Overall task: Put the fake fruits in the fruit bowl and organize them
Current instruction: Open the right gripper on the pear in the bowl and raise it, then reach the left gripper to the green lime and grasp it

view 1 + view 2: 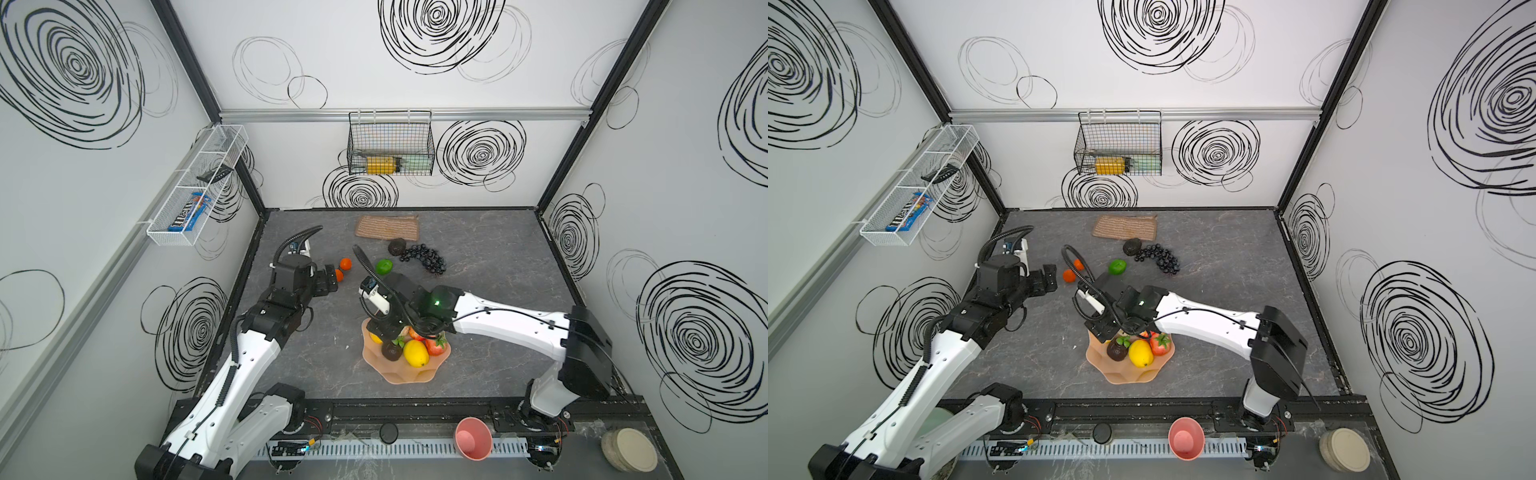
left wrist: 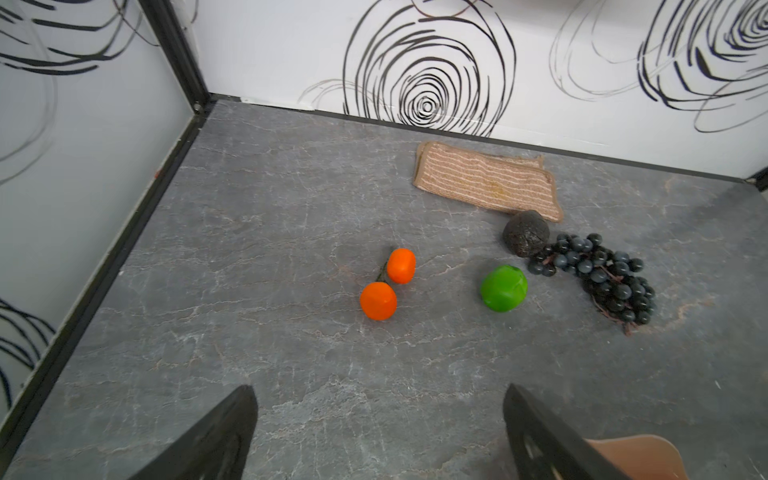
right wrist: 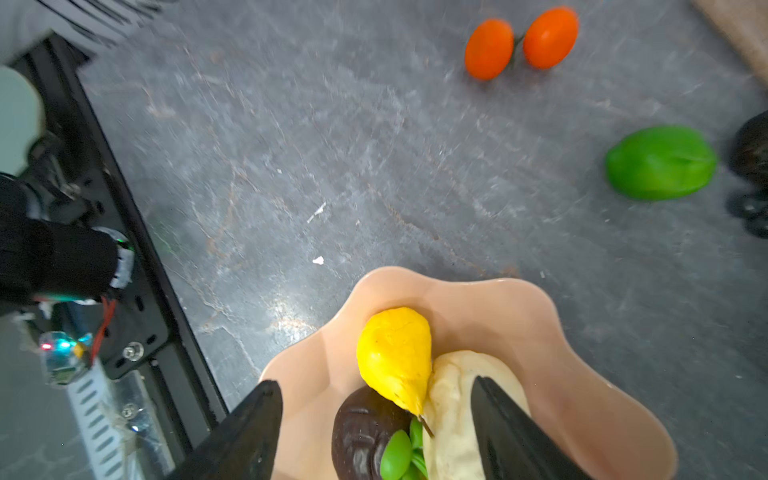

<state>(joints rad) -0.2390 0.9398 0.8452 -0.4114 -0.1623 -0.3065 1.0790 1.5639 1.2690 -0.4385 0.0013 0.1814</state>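
Nearest, the fruit bowl [image 1: 409,376] holds a large lemon [image 1: 416,353], strawberry [image 1: 435,345], dark avocado [image 1: 391,351], small lemon [image 3: 395,357] and cream pear [image 3: 457,395]; the right arm [image 1: 511,318] hides its far side in both top views. The right end effector [image 3: 374,384] hovers over them, jaws apart, gripping nothing, partly covering the pear. Farther along the surface [image 1: 498,270], the left end effector [image 2: 378,388], open and empty, faces two oranges [image 2: 378,300]; beyond lie lime [image 2: 504,289], second avocado [image 2: 525,237], grape bunch [image 2: 602,274], woven mat [image 2: 486,180].
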